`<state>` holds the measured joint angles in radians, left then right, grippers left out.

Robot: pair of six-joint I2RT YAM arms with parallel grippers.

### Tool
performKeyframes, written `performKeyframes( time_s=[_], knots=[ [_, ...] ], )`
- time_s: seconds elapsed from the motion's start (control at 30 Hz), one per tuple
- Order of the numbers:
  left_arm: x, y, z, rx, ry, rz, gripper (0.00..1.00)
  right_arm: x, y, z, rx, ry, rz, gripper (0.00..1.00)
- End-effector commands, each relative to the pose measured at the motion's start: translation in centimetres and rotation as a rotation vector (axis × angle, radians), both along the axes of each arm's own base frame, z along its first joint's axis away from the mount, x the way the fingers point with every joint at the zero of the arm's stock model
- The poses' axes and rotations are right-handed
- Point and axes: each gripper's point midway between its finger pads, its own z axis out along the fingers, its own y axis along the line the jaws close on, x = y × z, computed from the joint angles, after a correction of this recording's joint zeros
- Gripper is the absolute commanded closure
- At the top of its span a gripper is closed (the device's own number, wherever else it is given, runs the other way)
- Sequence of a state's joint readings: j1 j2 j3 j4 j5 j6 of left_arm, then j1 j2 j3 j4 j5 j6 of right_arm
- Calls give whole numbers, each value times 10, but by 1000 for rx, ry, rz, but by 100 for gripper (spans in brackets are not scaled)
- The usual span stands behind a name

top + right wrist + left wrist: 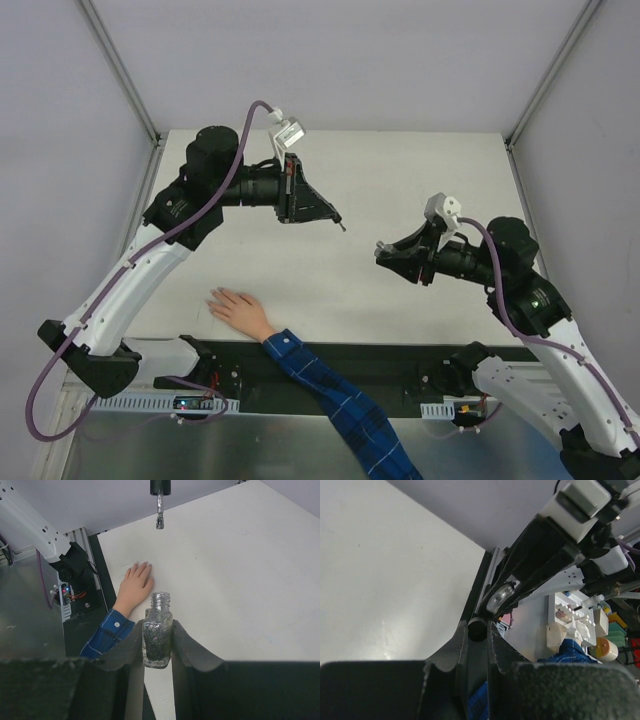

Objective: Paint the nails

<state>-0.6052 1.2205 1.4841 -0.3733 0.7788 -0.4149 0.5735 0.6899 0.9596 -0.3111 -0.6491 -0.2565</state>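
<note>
Tabletop [400,170] white, walls [330,60] pale grey

**Surface notes: materials and finish**

Table [420,180]: white, matt, smooth.
Hand [136,584]: pale, smooth, dull, skin-like. Nails [145,563] too small to judge.
Sleeve [107,632]: woven blue plaid cloth.
Bottle [158,640]: clear glossy glass, dark glittery fill.
Brush [159,512]: glossy black cap, bristles coated silvery and wet-looking.
Right pincer [158,625]: fingers [200,657] black, matt, grainy.
Left arm [130,280]: glossy white plastic shell, matt black joints.
Cable [243,130]: smooth purple sheath.
Frame rail [120,65]: bare grey metal, satin.
</note>
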Motion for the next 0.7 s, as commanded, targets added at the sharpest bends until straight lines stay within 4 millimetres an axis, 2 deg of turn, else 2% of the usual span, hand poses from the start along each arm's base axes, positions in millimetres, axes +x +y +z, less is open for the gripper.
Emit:
performKeyframes(
  time_s=[0.0, 0.07, 0.23, 0.5, 0.67],
  knots=[
    [-1, -24, 46, -87, -102, -62, 100, 1, 10, 42, 49, -149, 78, 100],
    [-1, -29, 52, -96, -114, -64, 100, 5, 13, 50, 39, -150, 84, 100],
    [1, -32, 65, -113, -144, -65, 100, 3, 14, 52, 46, -189, 92, 100],
    [-2, -38, 49, -102, -75, -113, 100, 10, 15, 46, 23, -197, 63, 100],
    [-11, -40, 51, -118, -69, -139, 100, 19, 10, 46, 17, -207, -5, 100]
  ],
)
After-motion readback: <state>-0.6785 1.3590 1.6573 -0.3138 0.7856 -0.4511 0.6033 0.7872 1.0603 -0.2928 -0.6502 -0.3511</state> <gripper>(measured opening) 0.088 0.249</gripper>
